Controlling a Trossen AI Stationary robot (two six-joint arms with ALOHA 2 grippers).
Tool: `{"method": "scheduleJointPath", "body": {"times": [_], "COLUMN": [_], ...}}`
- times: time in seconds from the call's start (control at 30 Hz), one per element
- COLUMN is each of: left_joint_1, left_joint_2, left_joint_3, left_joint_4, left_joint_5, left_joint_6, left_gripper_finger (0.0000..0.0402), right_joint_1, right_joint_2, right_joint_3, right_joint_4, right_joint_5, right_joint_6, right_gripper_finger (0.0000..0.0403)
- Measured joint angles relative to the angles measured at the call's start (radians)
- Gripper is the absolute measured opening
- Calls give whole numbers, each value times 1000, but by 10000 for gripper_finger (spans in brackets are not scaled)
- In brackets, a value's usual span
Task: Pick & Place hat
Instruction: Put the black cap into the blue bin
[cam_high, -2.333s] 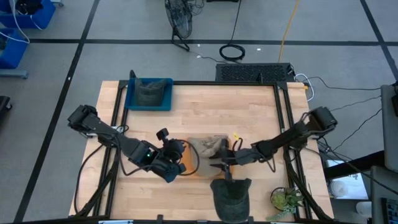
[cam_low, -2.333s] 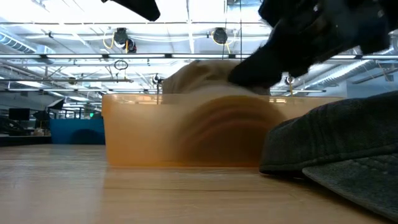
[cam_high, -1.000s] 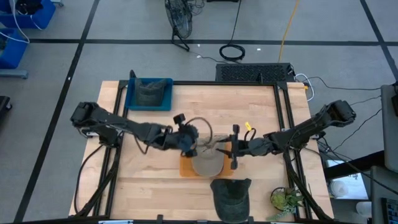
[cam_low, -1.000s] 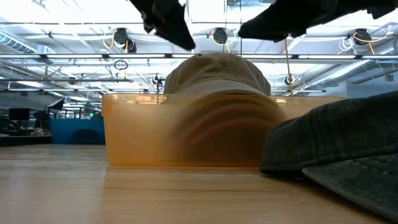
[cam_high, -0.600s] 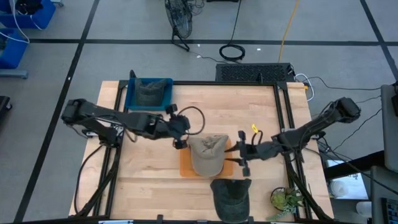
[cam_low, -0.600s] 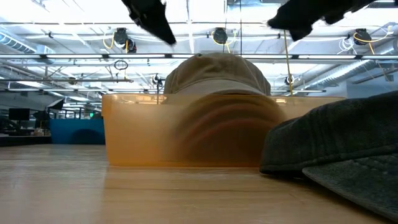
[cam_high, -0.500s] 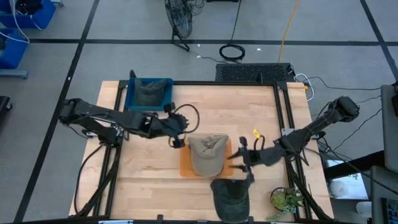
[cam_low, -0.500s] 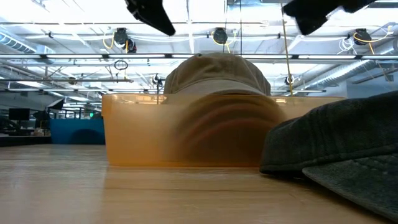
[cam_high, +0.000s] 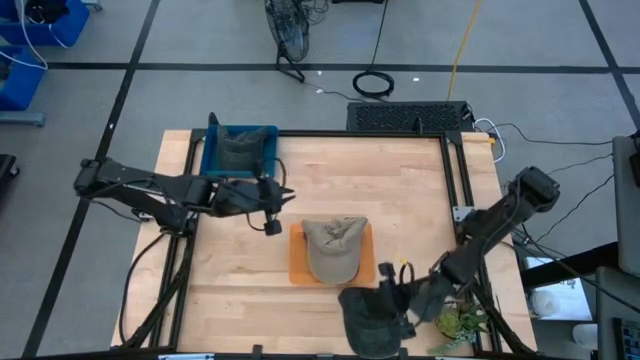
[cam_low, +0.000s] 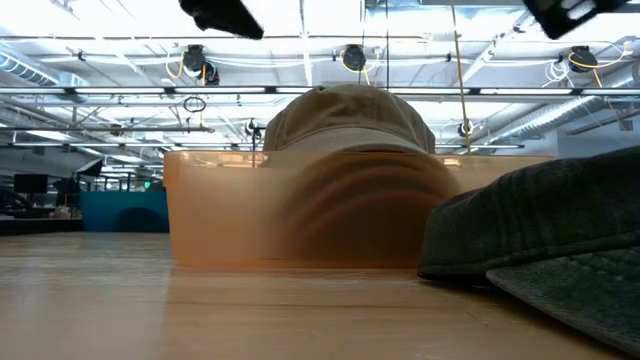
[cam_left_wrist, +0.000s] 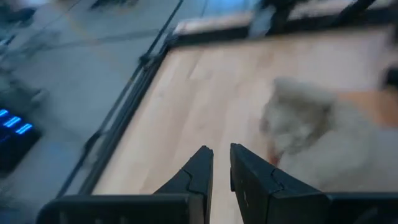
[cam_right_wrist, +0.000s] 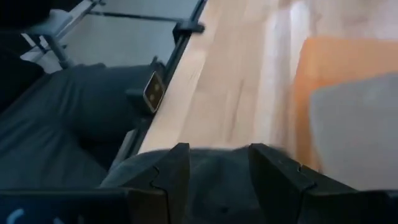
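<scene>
High view shows the right hand (cam_high: 397, 290), open and empty above the dark cap (cam_high: 370, 318), which may snag its soft crown and drag it off the tabletop (cam_high: 420, 190).

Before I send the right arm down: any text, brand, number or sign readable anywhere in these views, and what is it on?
No text can be read in any view.
tan cap: a small dark mark on the front, too small to read.
dark cap: no lettering shows.
orange tray: plain.
blue bin: plain.
small tag off the table edge in the right wrist view: blurred, unreadable.
</scene>
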Motion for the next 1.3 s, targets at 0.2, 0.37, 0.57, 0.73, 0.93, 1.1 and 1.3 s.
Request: {"method": "scheduleJointPath", "body": {"times": [0.2, 0.37, 0.57, 0.73, 0.93, 1.1, 1.3], "left_joint_1": [38, 88, 117, 131, 126, 126, 126], "left_joint_2": [-73, -128, -187, -236, -232, -227, -229], "left_joint_3": [-157, -264, -355, -383, -385, -385, -385], "left_joint_4": [296, 477, 588, 638, 673, 673, 673], "left_joint_5": [275, 469, 524, 534, 581, 579, 578], "left_joint_6": [61, 19, -10, -17, -17, -10, -10], "left_gripper_finger": [63, 63, 63, 63, 63, 63, 63], "right_joint_1": [41, 79, 108, 105, 103, 103, 103], "right_joint_2": [66, 76, 136, 197, 203, 204, 206], "right_joint_3": [66, 71, 71, 70, 70, 69, 69], "right_joint_4": [-90, -83, -76, -141, -161, -166, -165], "right_joint_5": [-18, -18, -24, -47, -46, -57, -97], "right_joint_6": [147, 210, 226, 274, 308, 303, 300], "right_gripper_finger": [151, 151, 151, 151, 151, 145, 100]}}
